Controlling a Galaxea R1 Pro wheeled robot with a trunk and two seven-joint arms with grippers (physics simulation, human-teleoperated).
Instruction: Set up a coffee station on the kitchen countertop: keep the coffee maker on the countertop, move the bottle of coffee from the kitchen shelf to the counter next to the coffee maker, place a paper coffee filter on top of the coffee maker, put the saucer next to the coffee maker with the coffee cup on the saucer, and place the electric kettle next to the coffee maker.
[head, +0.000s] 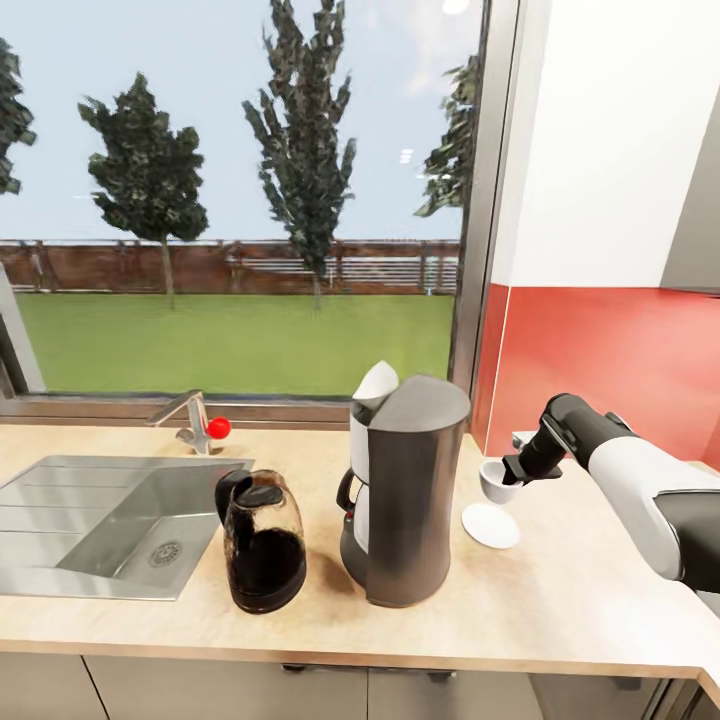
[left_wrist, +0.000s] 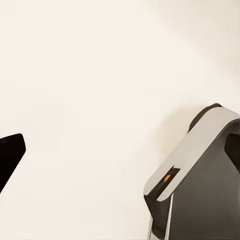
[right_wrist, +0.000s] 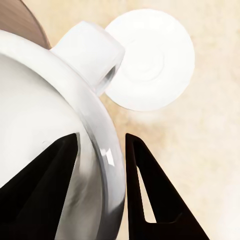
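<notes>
White cup (head: 497, 482), one, gripped at its rim by the right gripper (head: 517, 470), held above the one saucer (head: 490, 525) right of the coffee maker (head: 405, 490). Left of the coffee maker: one kettle (head: 263, 542), one sink (head: 105, 522). Left gripper is empty.

Items on the countertop (head: 560, 610): one coffee maker (head: 405, 490), one paper filter (head: 375, 385), one bottle of coffee (head: 262, 545), one cup (head: 497, 482), one saucer (head: 490, 526).

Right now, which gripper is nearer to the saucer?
The right. The right gripper holds the coffee cup by its rim, just above and behind the saucer. The left gripper is away from it, with the coffee maker in its view.
</notes>
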